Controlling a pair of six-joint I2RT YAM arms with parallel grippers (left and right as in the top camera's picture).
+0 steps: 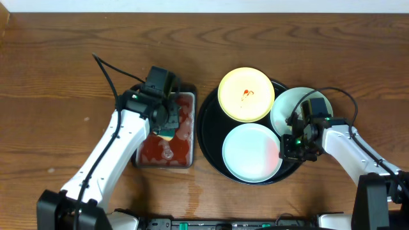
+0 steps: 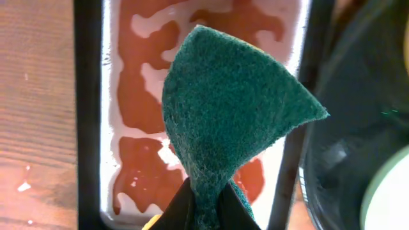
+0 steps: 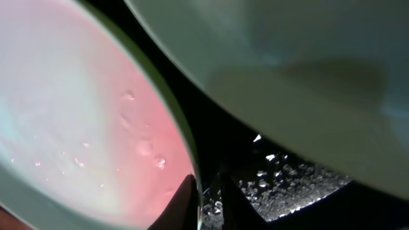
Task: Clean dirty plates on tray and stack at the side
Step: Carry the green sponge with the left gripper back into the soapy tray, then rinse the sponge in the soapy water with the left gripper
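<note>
The black tray [image 1: 209, 137] holds a pale yellow plate [image 1: 246, 94] with a red smear at the back. A mint plate [image 1: 250, 153], tinted pink on its right side, lies at the front. A second mint plate [image 1: 295, 108] rests at the right, over the tray's rim. My right gripper [image 1: 289, 145] is opening at the front plate's right rim; the right wrist view shows the fingers [image 3: 206, 198] on both sides of that rim [image 3: 77, 115]. My left gripper [image 1: 167, 122] is shut on a green sponge [image 2: 230, 108], held above the metal tray.
A small rectangular metal tray [image 1: 186, 102] with red liquid [image 2: 137, 108] sits just left of the black tray [image 2: 345, 128]. Water drops lie on the black tray's floor [image 3: 287, 185]. The second mint plate [image 3: 287, 76] overhangs close to my right fingers. Bare wooden table surrounds both trays.
</note>
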